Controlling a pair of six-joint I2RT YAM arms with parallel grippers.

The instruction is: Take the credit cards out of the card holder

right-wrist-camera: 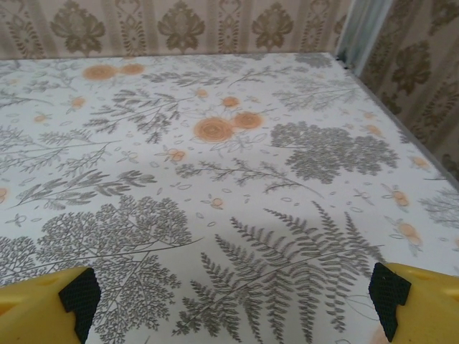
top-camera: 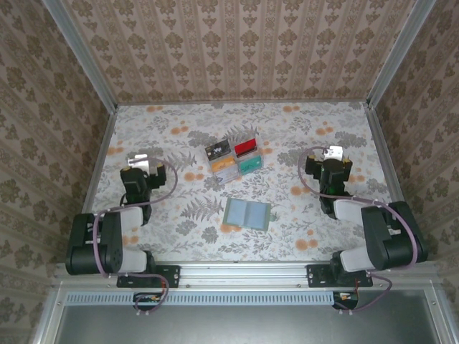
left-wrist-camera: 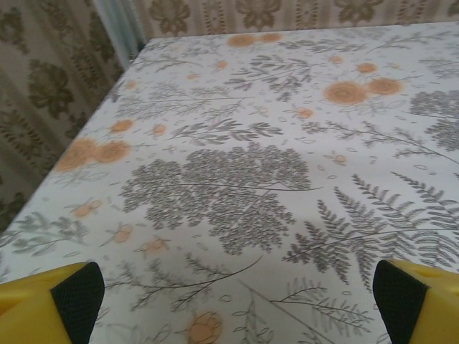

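Below the centre of the top view, the card holder (top-camera: 247,213) lies open and flat on the table (top-camera: 179,215). The four credit cards (top-camera: 237,159) lie grouped just above it, apart from it. The removal looks finished, so the next move calls for no grasp. The left gripper (top-camera: 141,163) and right gripper (top-camera: 332,153) rest at the sides on folded arms, fingers wide apart, holding nothing.

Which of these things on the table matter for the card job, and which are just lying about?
Part of the job: black card, red card, tan card, teal card, card holder.
Just there: flowered tablecloth, patterned walls.
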